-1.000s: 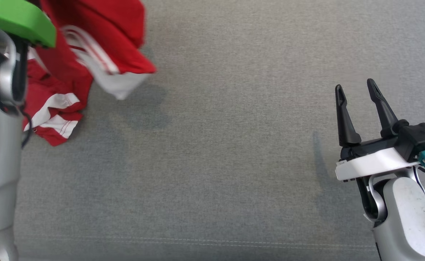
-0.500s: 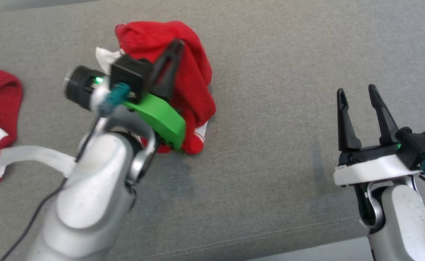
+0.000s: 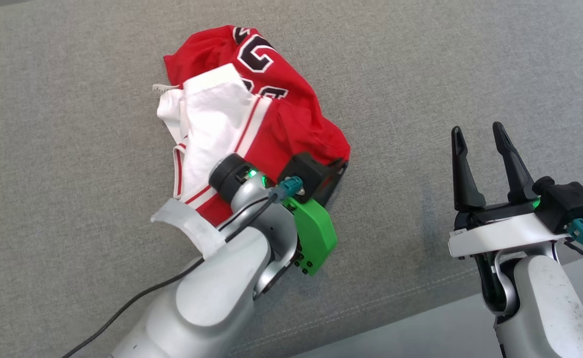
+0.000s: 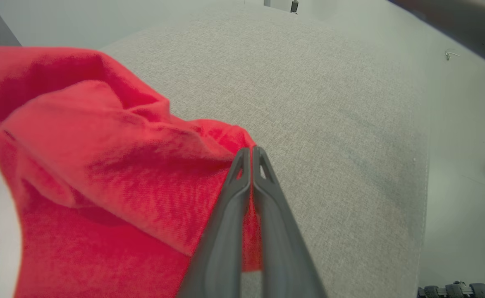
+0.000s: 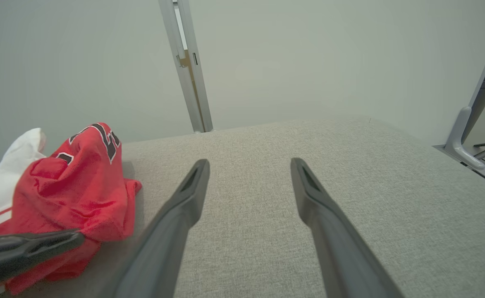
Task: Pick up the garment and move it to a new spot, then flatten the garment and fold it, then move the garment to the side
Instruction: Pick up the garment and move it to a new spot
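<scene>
The red jersey (image 3: pixel 281 124) lies crumpled on the grey fabric surface (image 3: pixel 420 74), one edge pinched in the left hand (image 4: pixel 250 155), fingers together; the right hand (image 3: pixel 476 129) hovers well apart, fingers spread wide.

Left claw (image 4: pixel 251 154) pinched closed, angled forward and rightward; right claw (image 3: pixel 476 130) parted, pointing up.

The garment (image 3: pixel 251 124) lies bunched on the cushion (image 3: pixel 420 74), left of the right gripper (image 3: pixel 476 128).

Grey fabric surface (image 3: pixel 445 64), plain pale wall (image 5: pixel 308 58), metal upright post (image 5: pixel 187 70)
</scene>
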Robot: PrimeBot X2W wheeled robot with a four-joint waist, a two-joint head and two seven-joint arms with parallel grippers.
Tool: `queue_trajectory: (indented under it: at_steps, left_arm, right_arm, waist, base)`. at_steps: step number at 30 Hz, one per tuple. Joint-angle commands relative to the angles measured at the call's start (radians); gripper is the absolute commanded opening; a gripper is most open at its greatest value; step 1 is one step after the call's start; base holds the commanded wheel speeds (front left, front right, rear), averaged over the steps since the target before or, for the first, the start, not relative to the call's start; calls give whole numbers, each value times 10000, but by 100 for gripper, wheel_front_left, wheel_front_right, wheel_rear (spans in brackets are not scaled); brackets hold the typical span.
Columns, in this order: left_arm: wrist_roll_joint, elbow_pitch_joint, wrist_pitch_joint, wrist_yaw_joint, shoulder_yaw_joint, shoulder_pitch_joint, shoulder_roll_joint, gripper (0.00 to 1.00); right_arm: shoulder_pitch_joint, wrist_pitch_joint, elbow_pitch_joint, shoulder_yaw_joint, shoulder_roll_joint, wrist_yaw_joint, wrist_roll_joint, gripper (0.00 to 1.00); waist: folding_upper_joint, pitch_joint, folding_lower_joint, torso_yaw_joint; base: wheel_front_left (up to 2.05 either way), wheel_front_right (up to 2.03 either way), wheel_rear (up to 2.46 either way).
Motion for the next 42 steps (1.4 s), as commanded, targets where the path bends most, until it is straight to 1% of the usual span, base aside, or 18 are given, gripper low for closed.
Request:
queue_trajectory:
  at_steps: [1, 6, 8, 11, 14, 21, 25, 27, 28, 30, 31, 36, 40, 42]
  left_arm:
    - [-31, 14, -156, -65, -152, -109, -61, 100]
    - [-403, -155, -858, -110, -657, 244, -70, 100]
    - [-503, -469, -1130, -107, -615, 442, 1, 100]
    - [-684, -1052, -1488, 143, -287, 802, 333, 100]
    - [-856, -1781, -1936, 593, 257, 1162, 707, 100]
    - [-1441, -3259, -2826, 1818, 2067, 2003, 1618, 100]
    - [-1796, -3721, -3195, 2268, 3045, 2460, 2104, 100]
    - [-1975, -3886, -3348, 2422, 3492, 2684, 2296, 100]
    - [-1975, -3886, -3348, 2422, 3492, 2684, 2296, 100]
    - [-2192, -4021, -3557, 2608, 4137, 3089, 2539, 100]
    - [-2192, -4021, -3557, 2608, 4137, 3089, 2539, 100]
    - [-2367, -3968, -3727, 2952, 5134, 3994, 2737, 100]
    - [-1991, -3976, -3801, 3130, 5554, 4680, 2933, 100]
    - [-1789, -3945, -3811, 3042, 5578, 4978, 2990, 100]
  right_arm:
    - [-98, -40, 33, -23, -7, -3, 76, 100]
    - [-90, -39, 119, -172, 3, -3, 44, 100]
    - [-80, -39, 122, -236, 2, -3, 17, 100]
    - [-76, -40, 95, -338, 2, -3, -57, 100]
    - [-70, -40, 110, -342, 3, -3, -124, 100]
    - [-16, -40, 181, -233, -62, -3, -309, 100]
    - [55, -40, 284, -115, -150, -3, -353, 100]
    - [106, -40, 355, -33, -187, -3, -365, 100]
    - [106, -40, 355, -33, -187, -3, -365, 100]
    - [214, -40, 443, 93, -250, -3, -371, 100]
    - [214, -40, 443, 93, -250, -3, -371, 100]
    - [443, -40, 541, 211, -298, -3, -393, 100]
    - [757, -40, 551, 259, -271, -3, -422, 100]
    - [935, -40, 574, 300, -257, -3, -445, 100]
  waist:
    - [-1, 50, 0, -23]
    - [-1, -38, 0, 181]
    - [-1, -110, 0, 341]
    - [-1, -245, 0, 649]
    - [-1, -409, 0, 960]
    - [-1, -815, 0, 1556]
    - [-1, -1059, 0, 1783]
    - [-1, -1180, 0, 1861]
    - [-1, -1180, 0, 1861]
    - [-1, -1365, 0, 1946]
    - [-1, -1365, 0, 1946]
    - [-1, -1699, 0, 2053]
    - [-1, -1914, 0, 2117]
    - [-1, -2033, 0, 2137]
  base:
    - [0, 0, 0]
    - [0, 0, 0]
    - [0, 0, 0]
    - [0, 0, 0]
    - [0, 0, 0]
    - [0, 0, 0]
    - [0, 0, 0]
    - [0, 0, 0]
    - [0, 0, 0]
    - [0, 0, 0]
    - [0, 0, 0]
    - [0, 0, 0]
    - [0, 0, 0]
    - [0, 0, 0]
